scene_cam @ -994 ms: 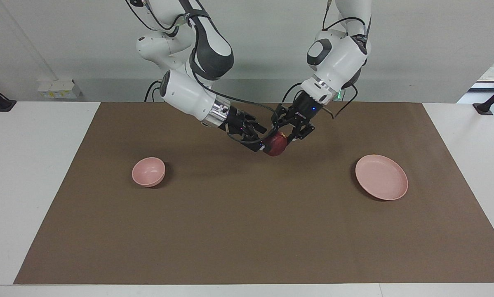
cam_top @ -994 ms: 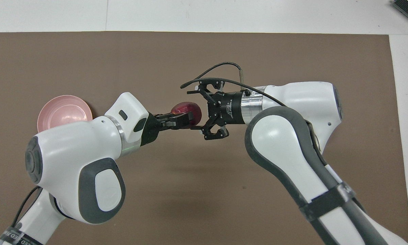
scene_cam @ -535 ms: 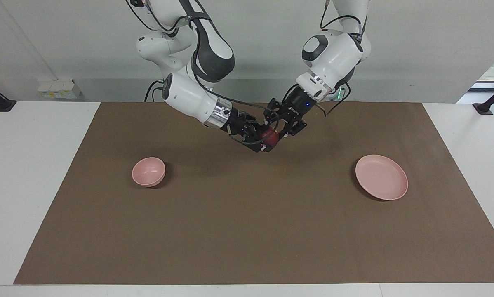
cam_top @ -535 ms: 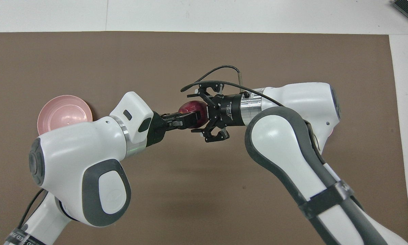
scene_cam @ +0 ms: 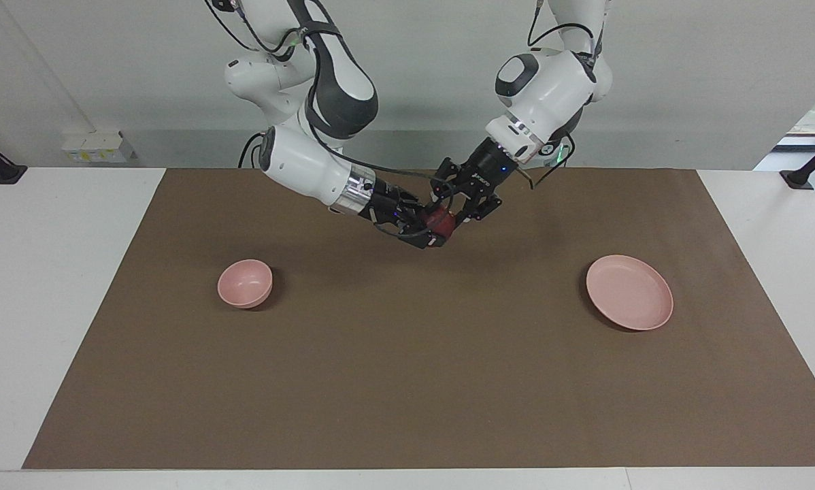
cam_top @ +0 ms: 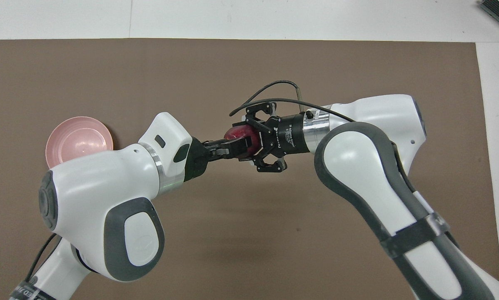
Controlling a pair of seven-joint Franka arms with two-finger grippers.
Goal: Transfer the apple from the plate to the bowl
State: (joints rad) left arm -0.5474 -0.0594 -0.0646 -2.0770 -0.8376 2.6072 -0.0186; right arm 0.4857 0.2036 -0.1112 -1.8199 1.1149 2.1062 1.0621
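The dark red apple (scene_cam: 440,221) is in the air over the middle of the brown mat, between my two grippers. My left gripper (scene_cam: 450,214) is shut on it; in the overhead view its fingers (cam_top: 233,148) pinch the apple (cam_top: 238,132). My right gripper (scene_cam: 432,231) meets it head-on, open, with its fingers (cam_top: 254,118) spread on either side of the apple. The flat pink plate (scene_cam: 628,292) lies empty toward the left arm's end, partly hidden by that arm in the overhead view (cam_top: 76,137). The small pink bowl (scene_cam: 244,282) stands empty toward the right arm's end, hidden overhead.
The brown mat (scene_cam: 407,381) covers most of the white table (scene_cam: 54,286). A black cable (cam_top: 270,85) loops off the right wrist above the grippers. Both forearms cross the mat's middle strip nearest the robots.
The left gripper and the apple have risen and shifted a little toward the right arm's end. The left gripper has moved in, so the apple now lies between the right gripper's fingers.
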